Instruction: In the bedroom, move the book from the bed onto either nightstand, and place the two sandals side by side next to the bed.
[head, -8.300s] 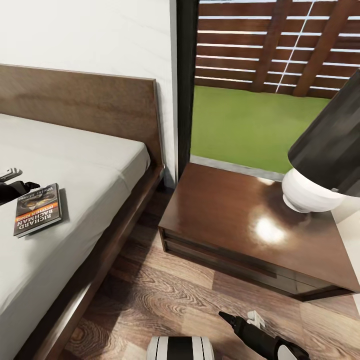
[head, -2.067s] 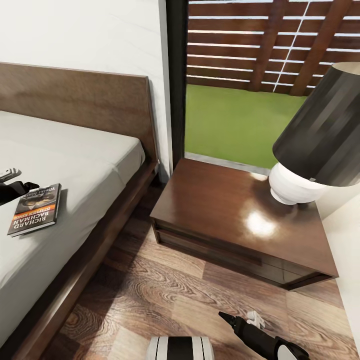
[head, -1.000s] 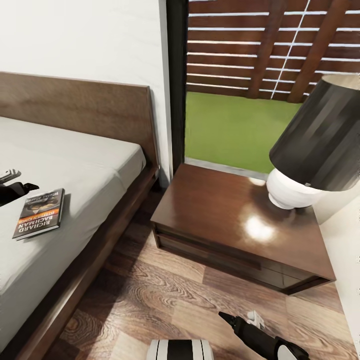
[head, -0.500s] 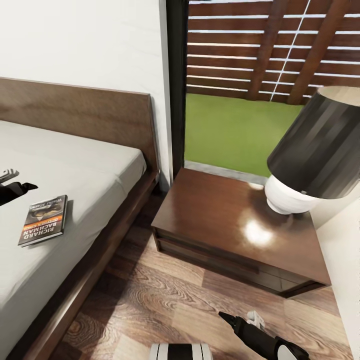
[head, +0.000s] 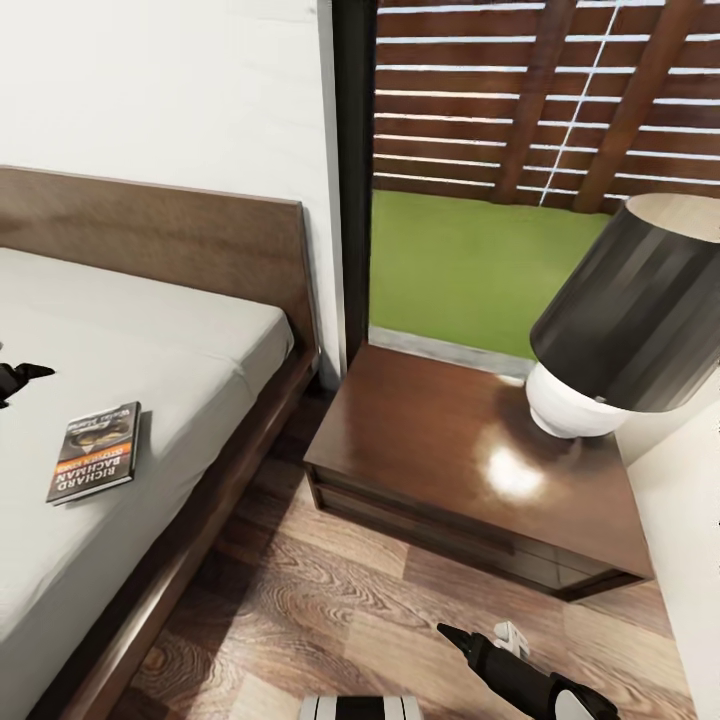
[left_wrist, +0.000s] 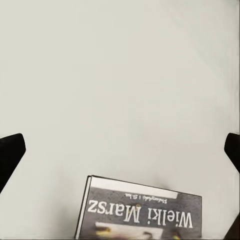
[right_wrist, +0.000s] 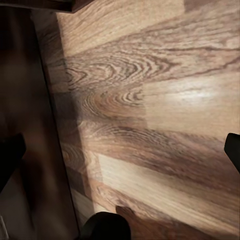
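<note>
The book (head: 95, 452) lies flat on the light-grey mattress of the bed (head: 180, 350), near the side that faces the nightstand (head: 440, 450). In the left wrist view the book (left_wrist: 142, 212) shows its white lettering just short of my fingertips. My left gripper (head: 12, 378) hovers over the mattress a little beyond the book, and in its own view the left gripper (left_wrist: 120, 152) is open with nothing between its fingers. My right gripper (head: 480, 636) hangs low above the wood floor and, as the right gripper (right_wrist: 120, 152) view shows, is open and empty. The sandals are out of view.
A lamp (head: 620, 330) with a dark shade and white base stands on the nightstand's far right corner. A tall dark-framed window (head: 350, 180) rises behind it. A strip of wood floor (head: 330, 610) runs between bed frame and nightstand. A white wall (head: 690, 540) edges the right.
The camera has moved, so the whole picture sits lower than a second ago. The book has stayed in place on the mattress. Less of my left gripper shows at the picture's edge.
</note>
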